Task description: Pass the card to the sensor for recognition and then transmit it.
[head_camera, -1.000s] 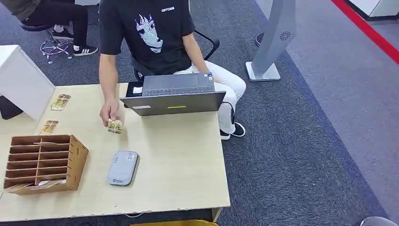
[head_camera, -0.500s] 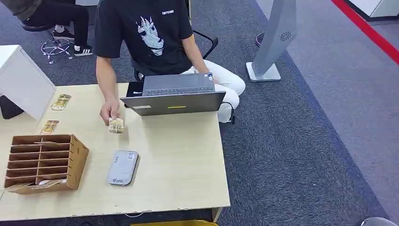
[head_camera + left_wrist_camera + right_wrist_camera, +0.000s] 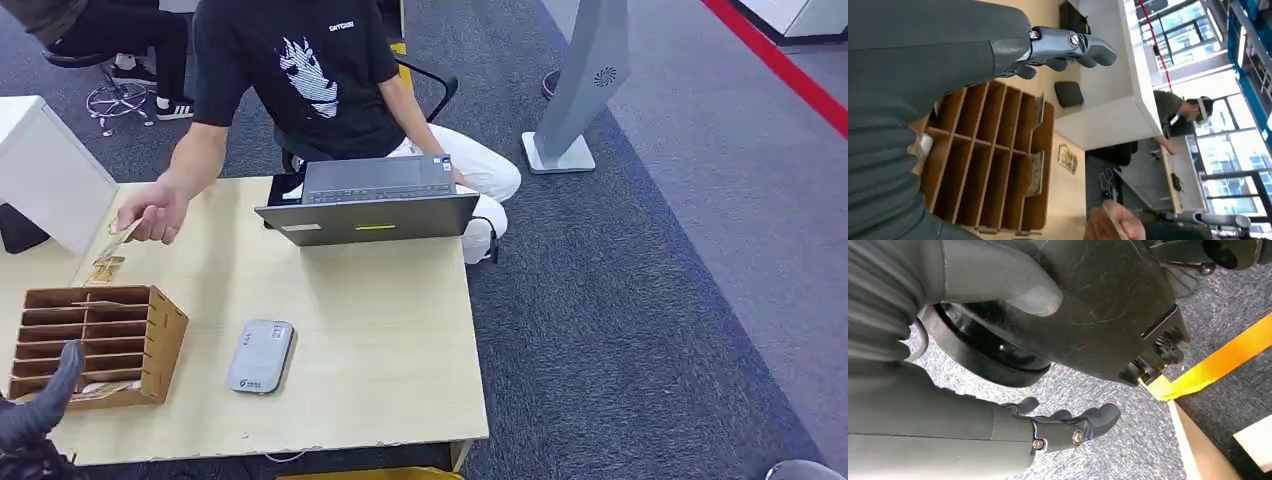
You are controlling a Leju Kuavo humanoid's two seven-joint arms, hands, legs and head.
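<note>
The grey card sensor [image 3: 260, 356] lies flat on the wooden table [image 3: 380, 330], right of a wooden slotted organizer [image 3: 95, 345]. A person's hand [image 3: 155, 212] holds a card [image 3: 123, 232] over the table's back left, just above another card [image 3: 105, 270] lying flat. My left hand [image 3: 40, 410] rises at the table's front left corner, in front of the organizer, holding nothing. In the left wrist view its fingers [image 3: 1068, 45] hover spread over the organizer [image 3: 993, 160], with the flat card [image 3: 1067, 158] beyond. My right hand [image 3: 1068, 427] hangs over the carpet with nothing in it.
An open laptop [image 3: 370, 200] stands at the table's back edge in front of the seated person [image 3: 310, 80]. A white box [image 3: 45, 175] stands at the far left. Some organizer slots hold cards. A grey kiosk stand [image 3: 585, 80] rises on the carpet to the right.
The person's hand carried the card from the table's middle to the back left. My left hand has come up into view at the front left corner.
</note>
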